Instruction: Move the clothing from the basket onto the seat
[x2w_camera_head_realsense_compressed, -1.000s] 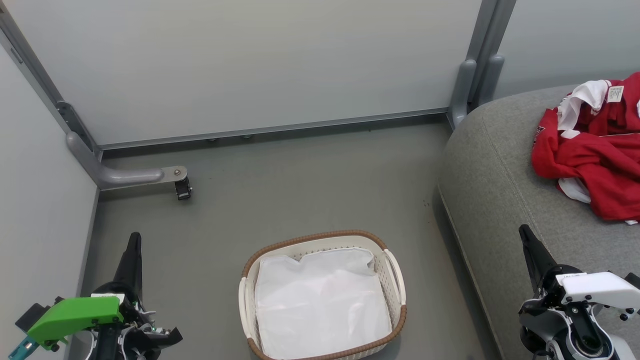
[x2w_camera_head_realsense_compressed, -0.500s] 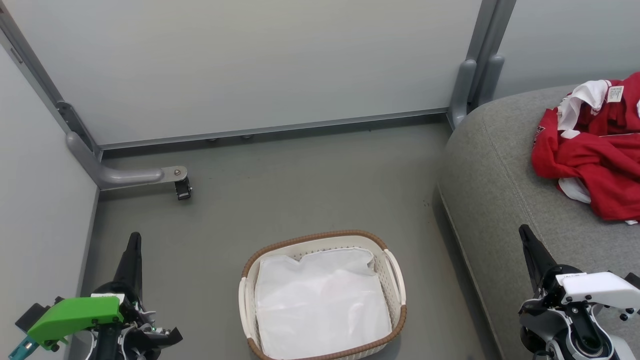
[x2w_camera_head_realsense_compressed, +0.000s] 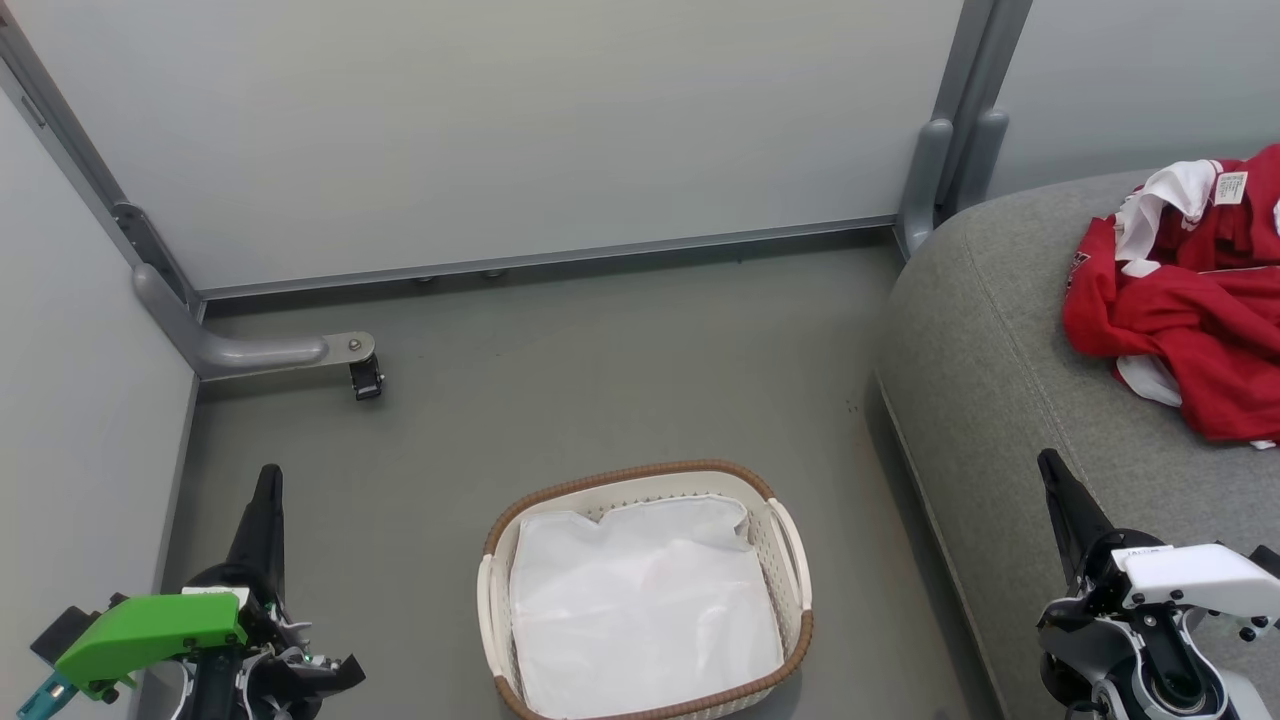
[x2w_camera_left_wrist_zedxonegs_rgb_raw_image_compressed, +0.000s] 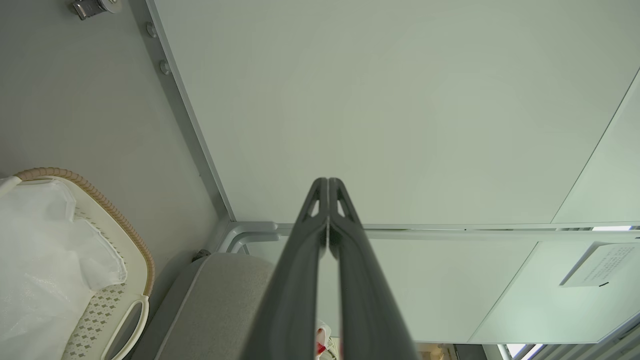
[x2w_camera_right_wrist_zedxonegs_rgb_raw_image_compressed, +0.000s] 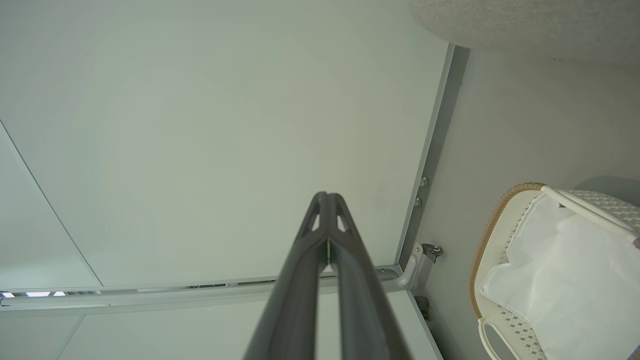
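Note:
The red and white clothing (x2w_camera_head_realsense_compressed: 1190, 300) lies crumpled on the light grey seat (x2w_camera_head_realsense_compressed: 1000, 370) at the right. On the floor in front stands the cream basket (x2w_camera_head_realsense_compressed: 790, 545) with its brown rim, holding just a white liner sheet (x2w_camera_head_realsense_compressed: 640, 610). My left gripper (x2w_camera_head_realsense_compressed: 268, 472) is low at the left, shut and empty, well left of the basket. My right gripper (x2w_camera_head_realsense_compressed: 1047, 460) is low at the right over the seat's front edge, shut and empty, below the clothing. The left wrist view shows the tips (x2w_camera_left_wrist_zedxonegs_rgb_raw_image_compressed: 328, 181) pressed together, with the basket (x2w_camera_left_wrist_zedxonegs_rgb_raw_image_compressed: 132, 240) at its left. The right wrist view shows the same (x2w_camera_right_wrist_zedxonegs_rgb_raw_image_compressed: 327, 195), but with the basket at its right.
Pale partition walls close the space at the back and left. A grey metal foot with a caster (x2w_camera_head_realsense_compressed: 365, 378) juts onto the floor at the left. A grey post (x2w_camera_head_realsense_compressed: 935, 180) stands beside the seat's back corner. Grey floor lies between basket and walls.

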